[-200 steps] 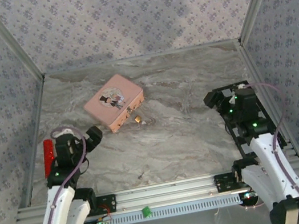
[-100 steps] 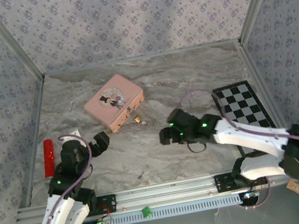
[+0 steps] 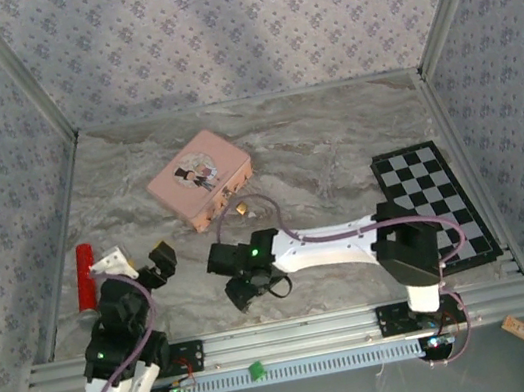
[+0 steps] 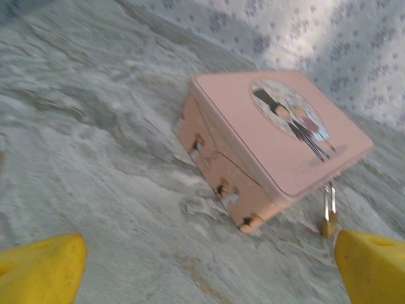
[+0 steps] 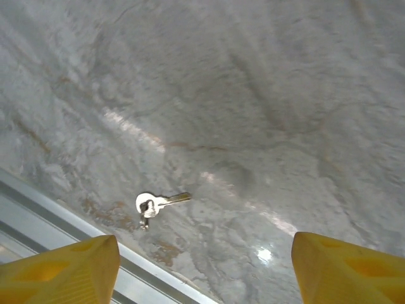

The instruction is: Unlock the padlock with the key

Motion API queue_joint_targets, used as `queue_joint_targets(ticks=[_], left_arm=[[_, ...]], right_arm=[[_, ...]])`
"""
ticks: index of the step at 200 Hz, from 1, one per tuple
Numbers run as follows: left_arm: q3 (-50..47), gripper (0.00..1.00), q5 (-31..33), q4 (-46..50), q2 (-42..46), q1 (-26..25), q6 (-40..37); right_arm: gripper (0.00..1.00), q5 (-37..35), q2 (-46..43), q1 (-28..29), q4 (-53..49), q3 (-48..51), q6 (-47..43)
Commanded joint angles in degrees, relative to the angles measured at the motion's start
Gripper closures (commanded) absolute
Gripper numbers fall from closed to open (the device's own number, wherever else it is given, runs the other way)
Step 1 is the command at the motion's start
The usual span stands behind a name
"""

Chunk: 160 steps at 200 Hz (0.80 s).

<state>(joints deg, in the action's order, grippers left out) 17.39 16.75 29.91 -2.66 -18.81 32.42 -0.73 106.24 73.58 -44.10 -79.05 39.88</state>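
Top external view: the right arm has swung from its folded pose at the right edge, uncovering the chequered board (image 3: 430, 197), and reaches across the desk (image 3: 324, 144) toward the front left. The right claw (image 3: 243, 293) hangs low near the front rail. The left claw (image 3: 159, 261) has shifted only slightly and points at the pink tin (image 3: 200, 178).

Right wrist view: the key (image 5: 155, 202) lies flat on the marble beside the rail (bow toward the rail, blade pointing away). The right claw (image 5: 204, 263) is spread with nothing between its yellow fingers (image 5: 60, 266), and the key sits ahead of them, not yet touched.

Left wrist view: the left claw (image 4: 209, 259) is spread and empty. The padlock (image 4: 328, 223) hangs at the middle of the tin's front side by its thin shackle, resting against the desk; it appears closed.

Reading: the sweep has brought the right arm over the key, so pickup seems the step in hand. A thin key lying flat will likely need a careful pinch.
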Motion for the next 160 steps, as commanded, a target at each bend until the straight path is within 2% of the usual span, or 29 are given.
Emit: queue_joint_targets(ticks=[1, 34, 88, 160], left_arm=[[1.21, 0.00, 7.11, 4.68, 2.05, -0.18, 0.96], [1.41, 0.00, 8.49, 5.54, 2.23, -0.18, 1.85], [1.28, 0.00, 8.70, 5.81, 2.22, -0.18, 2.20], [1.44, 0.00, 8.82, 5.94, 2.22, -0.18, 2.38]], right_arm=[[0.32, 4.25, 3.80, 0.85, -5.11, -4.20, -3.30], [0.49, 6.24, 7.75, 1.36, -8.12, -8.49, -3.40], [0.64, 8.52, 12.24, 1.57, -10.27, -12.86, -6.12], [0.70, 9.26, 15.77, 1.63, -12.77, -15.94, -6.61]])
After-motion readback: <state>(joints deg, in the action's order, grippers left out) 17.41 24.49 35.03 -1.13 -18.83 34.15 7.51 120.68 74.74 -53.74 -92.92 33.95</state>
